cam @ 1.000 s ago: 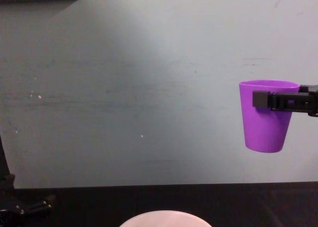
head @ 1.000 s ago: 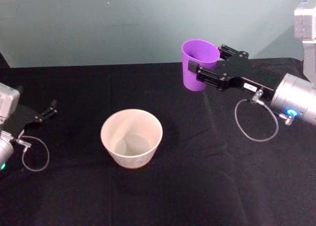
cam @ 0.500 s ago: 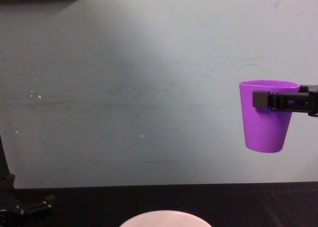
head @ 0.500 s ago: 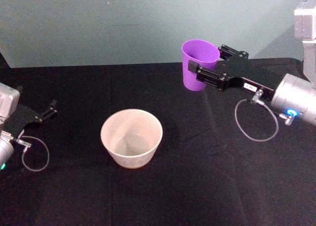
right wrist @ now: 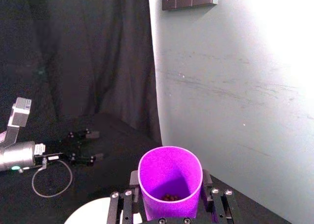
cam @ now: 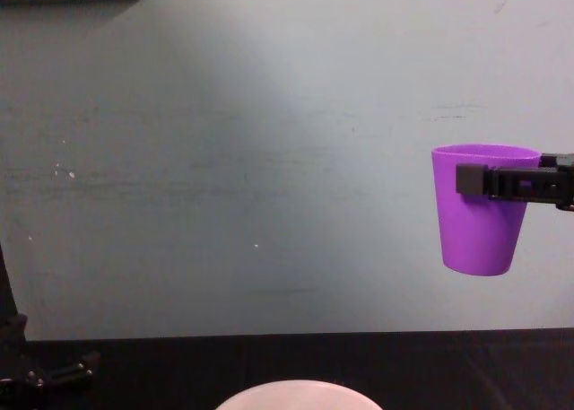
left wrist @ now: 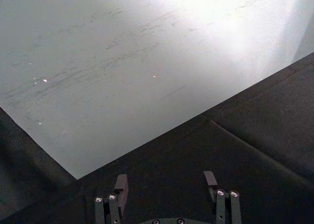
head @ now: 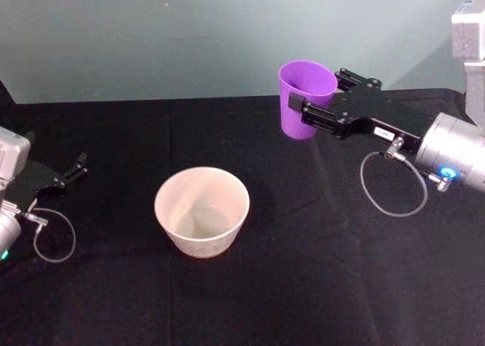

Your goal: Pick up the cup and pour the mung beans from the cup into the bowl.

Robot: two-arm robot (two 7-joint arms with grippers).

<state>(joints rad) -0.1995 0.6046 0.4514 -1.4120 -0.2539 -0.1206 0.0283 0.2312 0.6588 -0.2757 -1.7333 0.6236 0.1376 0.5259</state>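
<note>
Aloft at our right, the right tool clamps the cup just below its rim, one black finger on each side of the purple wall. The cup is upright, mouth up, and hangs clear of the bench; from the chest camera its base shows well above the black cloth, against the pale wall. Seen from the right wrist, the mung beans lie in a small cluster at the bottom of the cup, well below its rim.

The bowl stands upright on the bench, lower than the right tool and off to its left, well apart from the cup and nearer to us. From the right wrist, an edge of the bowl's white rim shows beneath and to one side of the tool's fingers.

Our left tool rests low over the bench at the far left, well apart from the bowl. Its two fingers stand wide apart with nothing between them, as the left wrist camera shows, and it points toward the wall. A thin loop of cable hangs just on the near side of the left tool, and another loop hangs under the right arm's wrist.
</note>
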